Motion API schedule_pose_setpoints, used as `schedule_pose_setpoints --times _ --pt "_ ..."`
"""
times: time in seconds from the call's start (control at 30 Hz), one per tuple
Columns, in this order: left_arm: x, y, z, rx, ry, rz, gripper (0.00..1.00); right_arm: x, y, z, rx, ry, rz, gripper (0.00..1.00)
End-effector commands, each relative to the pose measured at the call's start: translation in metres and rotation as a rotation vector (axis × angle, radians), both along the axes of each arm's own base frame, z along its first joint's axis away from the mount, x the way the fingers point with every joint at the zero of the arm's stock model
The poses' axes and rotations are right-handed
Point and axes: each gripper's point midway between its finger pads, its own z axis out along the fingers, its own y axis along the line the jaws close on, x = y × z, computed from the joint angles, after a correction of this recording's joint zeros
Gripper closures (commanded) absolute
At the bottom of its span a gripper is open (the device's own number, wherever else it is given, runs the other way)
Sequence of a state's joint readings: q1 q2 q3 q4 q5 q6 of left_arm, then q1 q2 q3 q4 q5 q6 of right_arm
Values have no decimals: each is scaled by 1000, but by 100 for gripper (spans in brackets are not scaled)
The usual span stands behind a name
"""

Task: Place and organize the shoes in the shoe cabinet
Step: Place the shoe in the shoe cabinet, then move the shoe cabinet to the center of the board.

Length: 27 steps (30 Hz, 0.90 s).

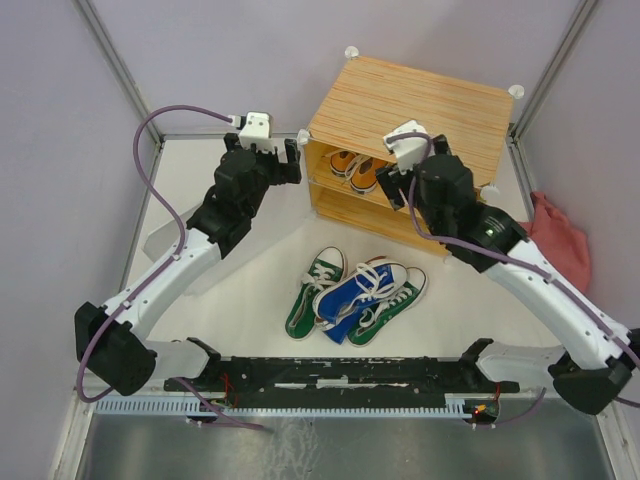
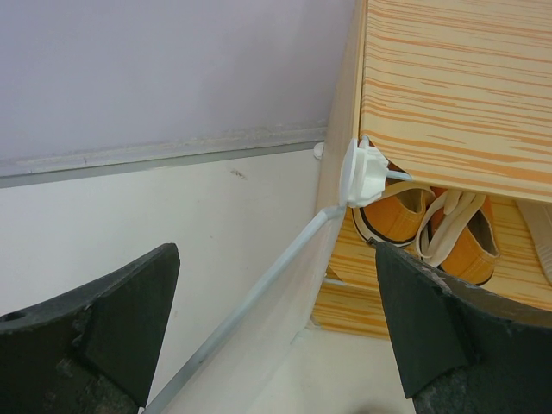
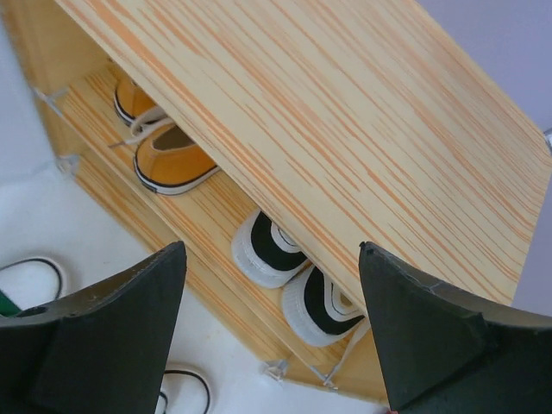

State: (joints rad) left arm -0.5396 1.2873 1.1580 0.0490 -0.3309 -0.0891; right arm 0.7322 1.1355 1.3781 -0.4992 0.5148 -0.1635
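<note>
Lilac walls close in a white desk (image 1: 200, 300), seen from above. The shoe cabinet (image 1: 410, 105) stands at the far side with its open front towards the arms, and a pink cloth (image 1: 555, 235) lies beside it on the right. An orange pair (image 1: 355, 168) sits on its upper shelf. Four shoes lie in a heap near the middle of the desk, just in front of the cabinet. The blue pair (image 1: 360, 288) rests partly across the two green shoes (image 1: 313, 292). The left tool (image 1: 263, 152) hovers by the cabinet's left front corner. The right tool (image 1: 408, 165) hangs at the open front.

From the left wrist, the fingers are spread as wide as they go with nothing between them. Ahead are a white corner knob (image 2: 366, 172) and the pale door panel (image 2: 259, 319), swung open.

From the right wrist, the fingers are also wide apart and hold nothing. A black pair (image 3: 293, 280) stands on the same shelf as the orange, white toe caps towards the opening.

The remaining shoes should be light. Their canvas uppers will likely give under a pinch, while the rubber soles stay stiff. A grip across the heel collar, or one side wall near the sole, looks surest. The loose laces could snag, and the blue shoes, lying on top, seem the ones to lift first.
</note>
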Motion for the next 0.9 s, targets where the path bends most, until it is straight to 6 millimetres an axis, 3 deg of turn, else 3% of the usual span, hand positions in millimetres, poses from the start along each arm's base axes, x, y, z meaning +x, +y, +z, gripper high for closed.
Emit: schedule_pose_setpoints --times 0.0,0.43,0.53,0.6,0.73,0.87 --pt "-5 1 19 -42 -31 -12 0 26 0 -14 -201 -13 -43 12" --pt "-12 -1 14 -46 -22 -44 0 73 -10 -12 -375 -182 -194 16" --pt "-16 -2 15 -50 -20 -56 0 79 -12 -18 -365 -160 -198 36" --pt "-19 -1 17 -51 -19 -63 0 78 -11 -20 -352 -139 -185 63" --pt "-23 2 23 -52 -27 -60 0 70 -5 -22 -319 -106 -123 97" --pt "-28 4 32 -67 -42 -62 0 47 9 -10 -217 -103 29 98"
